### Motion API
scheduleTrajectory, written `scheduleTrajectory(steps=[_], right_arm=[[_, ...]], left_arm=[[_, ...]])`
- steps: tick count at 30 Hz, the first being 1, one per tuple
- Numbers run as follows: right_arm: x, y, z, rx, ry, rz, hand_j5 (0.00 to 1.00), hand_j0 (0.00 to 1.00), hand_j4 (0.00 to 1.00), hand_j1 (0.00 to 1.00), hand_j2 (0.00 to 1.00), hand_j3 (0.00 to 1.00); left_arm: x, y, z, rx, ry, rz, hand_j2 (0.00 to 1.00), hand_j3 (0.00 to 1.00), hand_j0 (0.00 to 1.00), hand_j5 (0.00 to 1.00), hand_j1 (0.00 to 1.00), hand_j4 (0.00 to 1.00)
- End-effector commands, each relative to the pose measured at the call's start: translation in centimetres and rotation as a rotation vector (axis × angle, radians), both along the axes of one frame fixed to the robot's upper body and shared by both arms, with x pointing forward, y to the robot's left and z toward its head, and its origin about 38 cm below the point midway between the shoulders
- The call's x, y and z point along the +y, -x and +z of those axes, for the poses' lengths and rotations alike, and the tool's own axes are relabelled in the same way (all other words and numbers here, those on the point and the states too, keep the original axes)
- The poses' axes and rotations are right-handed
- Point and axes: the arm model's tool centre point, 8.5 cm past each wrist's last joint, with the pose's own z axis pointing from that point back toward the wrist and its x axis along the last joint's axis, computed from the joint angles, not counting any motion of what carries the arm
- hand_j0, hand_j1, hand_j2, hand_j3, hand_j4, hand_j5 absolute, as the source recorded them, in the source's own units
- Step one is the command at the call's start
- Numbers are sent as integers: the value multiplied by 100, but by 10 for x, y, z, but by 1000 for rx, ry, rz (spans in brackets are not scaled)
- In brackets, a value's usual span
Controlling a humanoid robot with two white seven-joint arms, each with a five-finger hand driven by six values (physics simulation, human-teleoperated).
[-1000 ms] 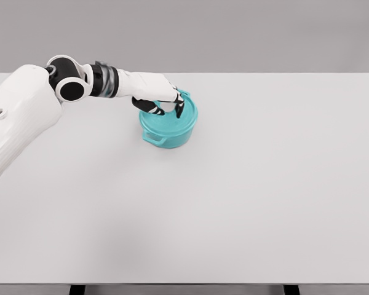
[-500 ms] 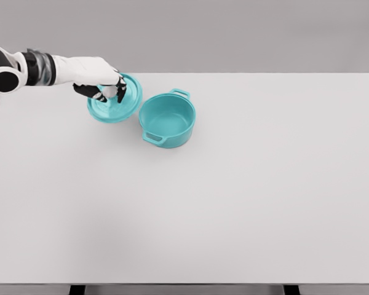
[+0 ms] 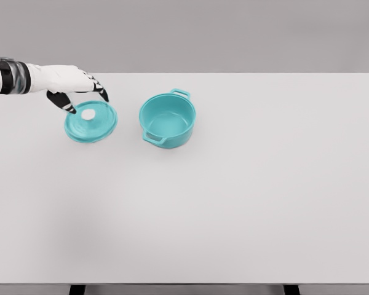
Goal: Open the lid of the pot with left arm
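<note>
You have the lid (image 3: 91, 121) lying flat on the white table (image 3: 246, 203), white knob up, just left of the open teal pot (image 3: 167, 120) and apart from it. Your left hand (image 3: 74, 86) hovers over the lid's upper left edge — fingers spread and holding nothing, dark fingertips (image 3: 104, 96) pointing down and right. The pot stands upright, its two small handles at its front left and back right
</note>
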Motion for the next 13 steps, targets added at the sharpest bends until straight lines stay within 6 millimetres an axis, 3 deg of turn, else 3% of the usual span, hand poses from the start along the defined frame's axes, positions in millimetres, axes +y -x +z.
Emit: scheduleTrajectory(steps=[1,3,5,9,13], right_arm=[[0,0,0,0,0,0,100,100,100,100,100,100],[0,0,0,0,0,0,100,100,100,100,100,100],[0,0,0,0,0,0,100,100,100,100,100,100],[0,0,0,0,0,0,100,100,100,100,100,100],[0,0,0,0,0,0,100,100,100,100,100,100]], left_arm=[[1,0,1,0,5,4,99,99,99,99,99,99],[7,0,3,1,15,19,100,100,100,100,100,100],[45,0,-15,51,2,125,100,100,100,100,100,100],[117,4,-20,106,131,346,100,100,100,100,100,100],[124,5,-21,109,138,370,100,100,100,100,100,100]])
